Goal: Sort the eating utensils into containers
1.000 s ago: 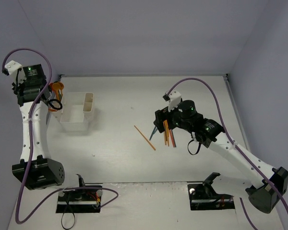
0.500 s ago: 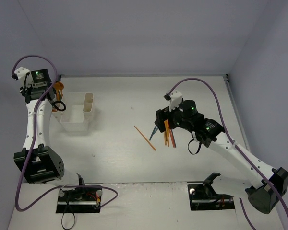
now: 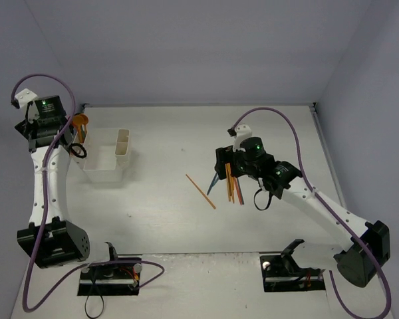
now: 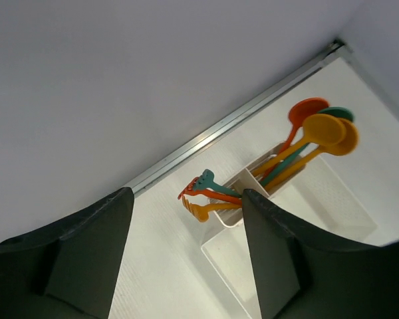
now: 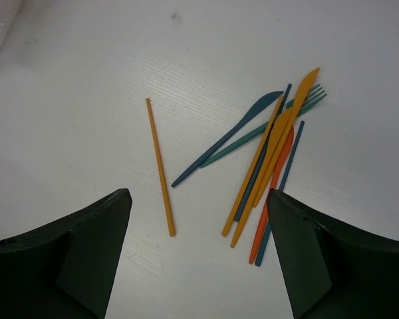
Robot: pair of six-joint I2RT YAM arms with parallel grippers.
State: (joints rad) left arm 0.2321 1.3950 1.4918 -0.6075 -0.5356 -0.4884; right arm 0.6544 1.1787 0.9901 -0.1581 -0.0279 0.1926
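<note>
Loose eating utensils [image 5: 269, 156] lie in a pile on the table: orange, yellow, blue and teal sticks, a blue knife [image 5: 227, 141] and a teal fork [image 5: 272, 126]. One orange stick [image 5: 159, 166] lies apart on the pile's left. My right gripper [image 5: 199, 256] hovers open above them, holding nothing; from above it [image 3: 225, 171] covers the pile's [image 3: 233, 186] far end. The white containers [image 4: 249, 181] hold orange, yellow and teal spoons [image 4: 322, 127] in one compartment and forks [image 4: 201, 196] in another. My left gripper [image 4: 186, 266] stands open and empty, back from the containers [image 3: 108, 159].
A larger open white bin [image 4: 229, 262] adjoins the narrow compartments. The back wall and its metal edge strip [image 4: 253, 109] run close behind the containers. Purple cables loop over both arms. The left arm [image 3: 46, 179] stands at the table's left edge.
My left gripper went from shut to open and its wrist barely moved. The right gripper dropped slightly toward the pile, its jaws still wide.
</note>
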